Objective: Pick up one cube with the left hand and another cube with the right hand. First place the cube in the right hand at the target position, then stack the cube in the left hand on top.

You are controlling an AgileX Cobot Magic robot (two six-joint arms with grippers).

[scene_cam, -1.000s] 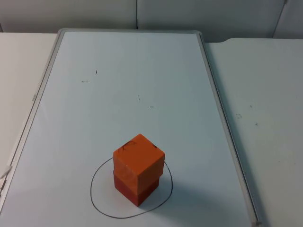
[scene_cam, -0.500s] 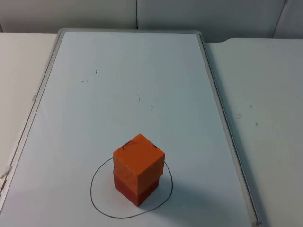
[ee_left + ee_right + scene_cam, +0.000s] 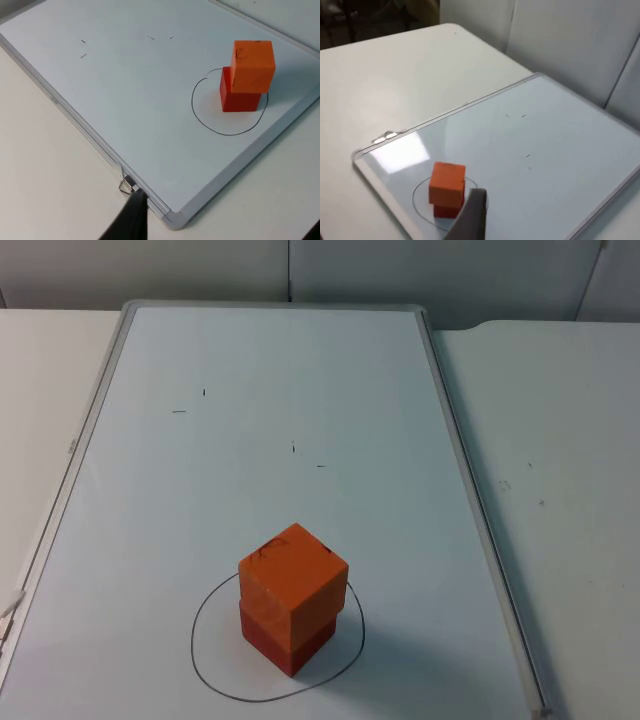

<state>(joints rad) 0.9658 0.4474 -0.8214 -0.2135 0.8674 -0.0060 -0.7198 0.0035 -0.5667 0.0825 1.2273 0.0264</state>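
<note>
An orange cube [image 3: 293, 570] sits on top of a darker red cube [image 3: 290, 642], turned a little against it. The stack stands inside a hand-drawn black circle [image 3: 203, 660] on the whiteboard [image 3: 300, 380]. Both arms are drawn back; the left waits and the right is moving. From the left wrist view the orange cube [image 3: 253, 66] and red cube [image 3: 239, 101] are far off. My left gripper [image 3: 223, 229] hangs open over the bare table by the board's corner, holding nothing. My right gripper [image 3: 472, 216] is high above the table, well away from the orange cube [image 3: 447, 182] and the red cube [image 3: 444, 210].
The whiteboard's grey frame [image 3: 455, 450] is a low raised edge around the work area. A metal clip [image 3: 126, 185] sits on the frame near my left gripper. A few small pen marks [image 3: 293, 448] dot the board. A grey partition wall [image 3: 400, 270] closes the far side.
</note>
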